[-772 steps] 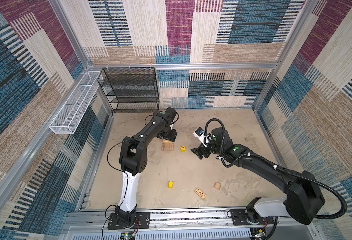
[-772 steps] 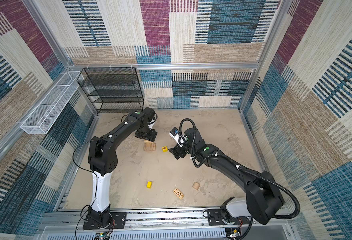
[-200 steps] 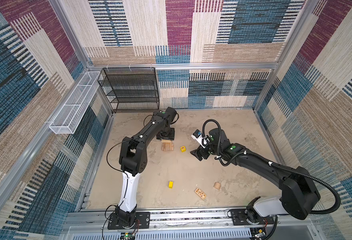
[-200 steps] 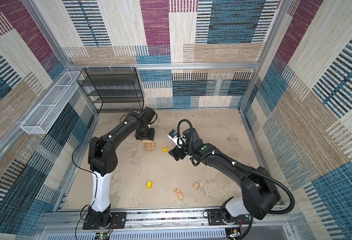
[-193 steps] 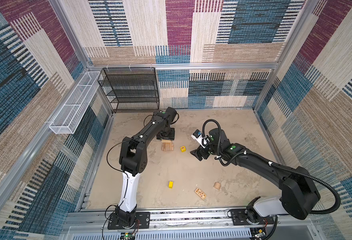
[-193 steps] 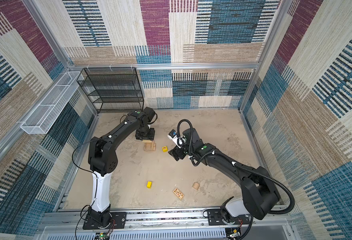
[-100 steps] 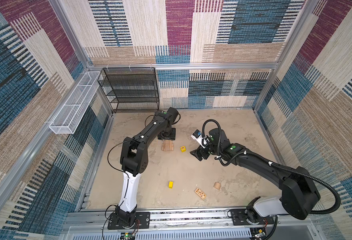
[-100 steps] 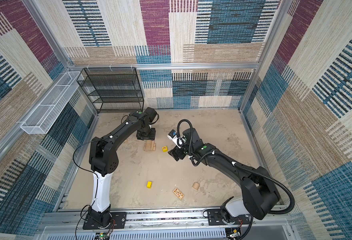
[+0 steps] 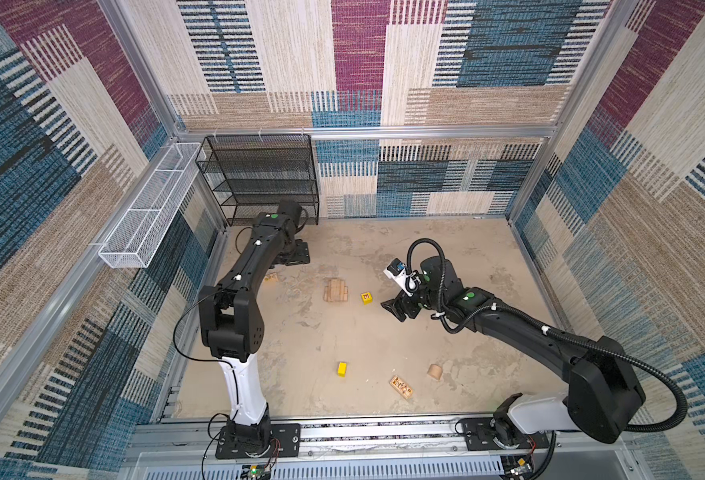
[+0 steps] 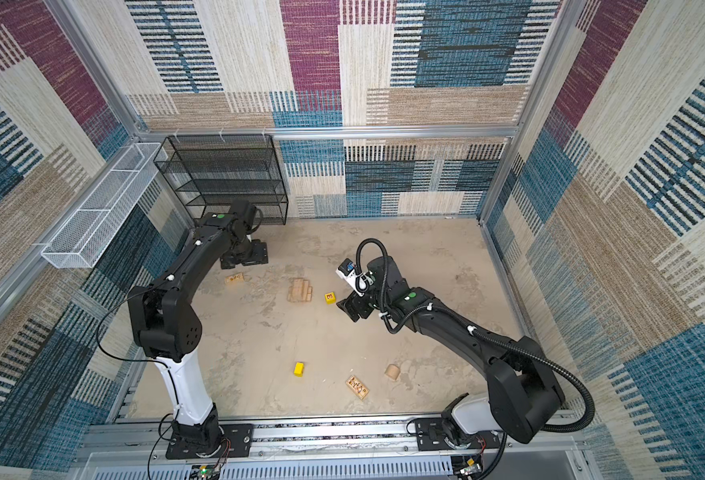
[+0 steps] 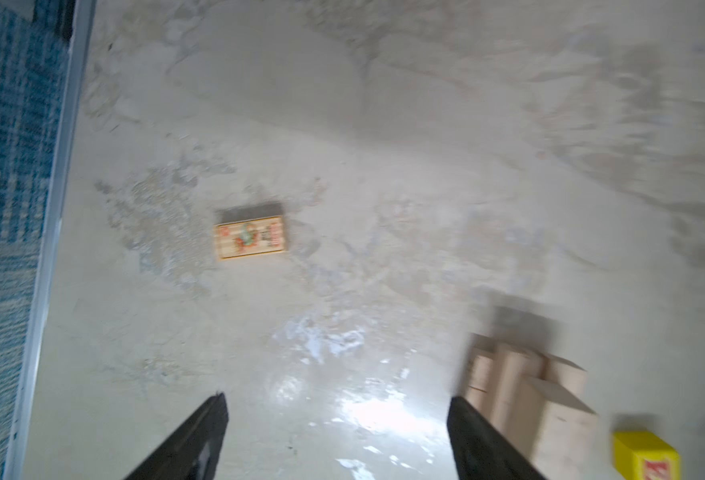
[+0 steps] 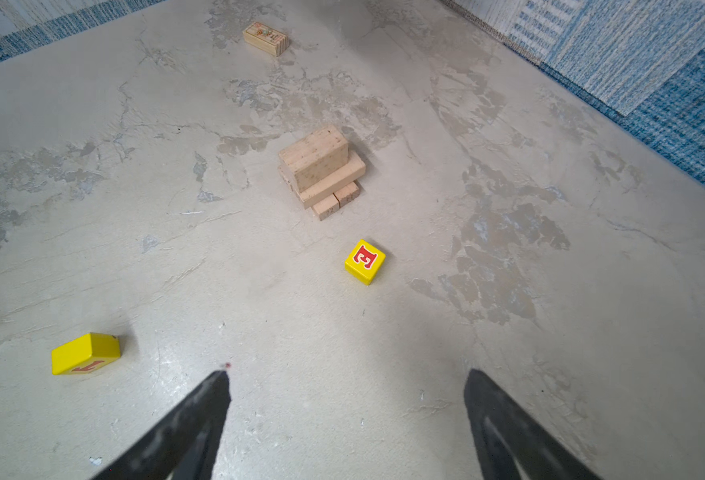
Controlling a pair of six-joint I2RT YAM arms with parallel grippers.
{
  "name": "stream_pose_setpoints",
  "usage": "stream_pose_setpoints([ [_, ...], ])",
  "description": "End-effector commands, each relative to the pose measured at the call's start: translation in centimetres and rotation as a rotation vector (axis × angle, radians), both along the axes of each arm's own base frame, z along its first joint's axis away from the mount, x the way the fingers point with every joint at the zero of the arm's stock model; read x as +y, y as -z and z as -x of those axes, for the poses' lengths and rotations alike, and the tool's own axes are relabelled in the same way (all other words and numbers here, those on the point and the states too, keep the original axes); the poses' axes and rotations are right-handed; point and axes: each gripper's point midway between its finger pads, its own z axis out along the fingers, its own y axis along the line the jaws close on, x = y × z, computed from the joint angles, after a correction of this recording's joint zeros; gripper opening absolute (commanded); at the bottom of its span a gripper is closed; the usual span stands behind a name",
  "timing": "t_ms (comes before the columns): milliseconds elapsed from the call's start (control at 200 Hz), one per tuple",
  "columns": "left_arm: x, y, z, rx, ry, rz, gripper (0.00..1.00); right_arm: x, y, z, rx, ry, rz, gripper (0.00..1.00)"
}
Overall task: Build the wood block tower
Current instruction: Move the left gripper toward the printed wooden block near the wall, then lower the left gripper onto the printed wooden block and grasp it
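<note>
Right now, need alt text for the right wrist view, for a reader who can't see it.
A small tower of tan wood blocks stands on a mottled grey floor, beyond the open, empty right gripper. A yellow E block sits loose between them; another yellow block and a printed tan block lie apart.

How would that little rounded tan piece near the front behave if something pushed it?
The rounded tan piece looks like solid wood, so probably stiff, not fragile. Its curved side suggests it could roll when nudged, though whether it rests on a flat end is unclear.
</note>
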Motion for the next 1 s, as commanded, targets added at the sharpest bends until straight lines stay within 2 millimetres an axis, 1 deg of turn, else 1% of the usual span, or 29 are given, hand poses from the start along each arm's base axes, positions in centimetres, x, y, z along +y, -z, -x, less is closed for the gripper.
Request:
stream_pose_setpoints([
  [0, 2.1, 2.2, -0.6, 0.018, -0.025, 0.037, 0.94, 0.2, -0.3, -0.3, -0.017, 0.002, -0.009, 0.9],
  [20, 2.9, 2.6, -0.6, 0.022, -0.046, 0.041, 0.95, 0.2, -0.2, -0.3, -0.015, 0.001, -0.009, 0.9],
  [85, 4.3, 4.0, -1.1, 0.039, -0.082, 0.066, 0.96, 0.2, -0.2, -0.4, -0.015, 0.0, -0.008, 0.9],
  [205, 6.1, 5.8, -2.1, 0.054, -0.131, 0.098, 0.98, 0.2, 0.0, -0.3, -0.008, -0.002, -0.005, 0.9],
  [296, 7.1, 6.6, -2.7, 0.059, -0.158, 0.114, 0.98, 0.2, 0.1, -0.2, -0.007, -0.004, -0.004, 0.9],
  [416, 7.2, 7.3, -3.2, 0.067, -0.157, 0.132, 0.96, 0.2, 0.1, -0.3, -0.01, -0.006, -0.004, 0.9],
  [546, 7.2, 8.3, -3.2, 0.087, -0.159, 0.138, 0.94, 0.3, 0.5, -0.4, -0.004, -0.008, 0.004, 0.9],
  [721, 7.0, 9.0, -3.3, 0.099, -0.164, 0.146, 0.91, 0.5, 1.1, -0.5, 0.011, -0.016, 0.01, 0.9],
  [841, 7.6, 9.5, -3.3, 0.109, -0.172, 0.12, 0.9, 0.6, 1.4, -0.5, 0.019, -0.02, 0.012, 0.9],
  [992, 7.6, 10.0, -3.7, 0.112, -0.161, 0.119, 0.84, 0.6, 1.4, -0.5, 0.02, -0.021, 0.015, 0.9],
])
